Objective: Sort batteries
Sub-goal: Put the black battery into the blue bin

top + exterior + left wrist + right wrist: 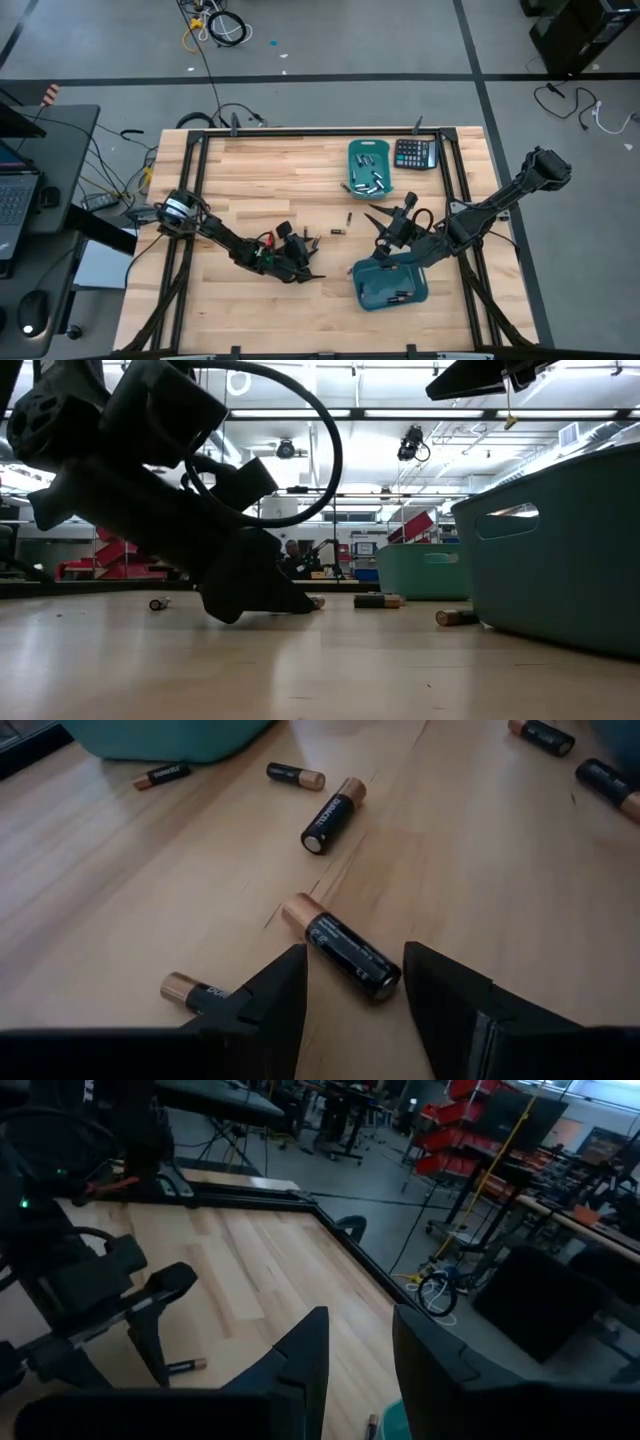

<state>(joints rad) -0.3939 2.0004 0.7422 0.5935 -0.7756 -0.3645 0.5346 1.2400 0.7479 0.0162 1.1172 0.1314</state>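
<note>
Several black batteries with copper ends lie loose on the wooden table. One battery (pixel 345 952) lies flat between the open fingers of my left gripper (pixel 350 970), which is low over the table near its front middle (pixel 305 268); the fingers stand on either side without touching it. Another battery (pixel 190 990) lies just outside one finger. More batteries (pixel 330 815) (pixel 295 775) lie farther on. My right gripper (pixel 360 1345) hangs open and holds nothing, raised above the near teal bin (pixel 390 285).
A second teal bin (pixel 370 165) with several batteries in it stands at the far side, next to a black calculator (pixel 415 153). Loose batteries (pixel 349 217) (pixel 338 232) lie mid-table. In the low view the near bin's wall (pixel 570 550) rises at the right, with a battery (pixel 455 617) beside it.
</note>
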